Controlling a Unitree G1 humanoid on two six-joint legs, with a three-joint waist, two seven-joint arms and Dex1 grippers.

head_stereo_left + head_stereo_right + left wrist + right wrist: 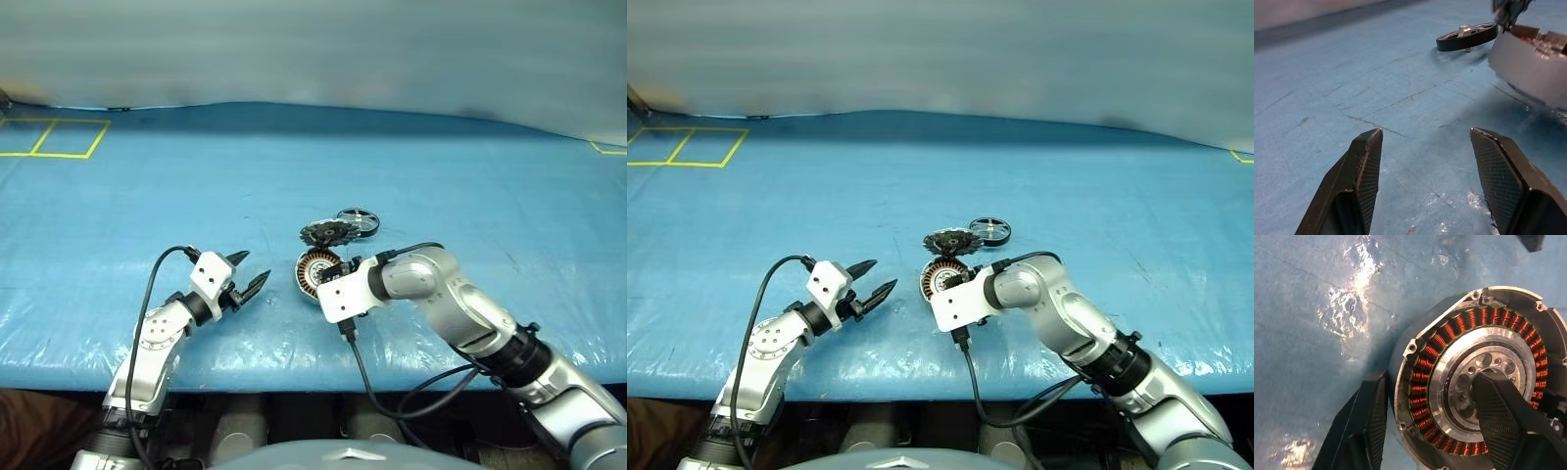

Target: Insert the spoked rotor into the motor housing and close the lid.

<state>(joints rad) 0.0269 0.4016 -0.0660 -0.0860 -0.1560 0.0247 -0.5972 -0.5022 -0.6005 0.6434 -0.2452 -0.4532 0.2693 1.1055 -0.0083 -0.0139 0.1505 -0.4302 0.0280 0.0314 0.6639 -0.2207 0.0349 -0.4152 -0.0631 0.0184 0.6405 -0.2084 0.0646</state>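
The motor housing (1449, 340), a silver-rimmed disc with copper windings around a pale centre, lies on the blue table near the middle. Its grey segmented lid (326, 233) stands tilted up at the housing's far edge. Just beyond it, the spoked rotor (358, 221), a small black ring with silvery spokes, lies flat on the table. My right gripper (1430, 377) hangs over the housing with its fingers apart: one outside the rim, the other above the pale centre. My left gripper (253, 268) is open and holds nothing, low over the table to the left of the housing.
Yellow tape squares (54, 137) mark the table's far left, and more yellow tape (607, 147) shows at the far right. A black cable (362, 372) hangs from my right wrist over the table's front edge. The blue cover is wrinkled and shiny near that edge.
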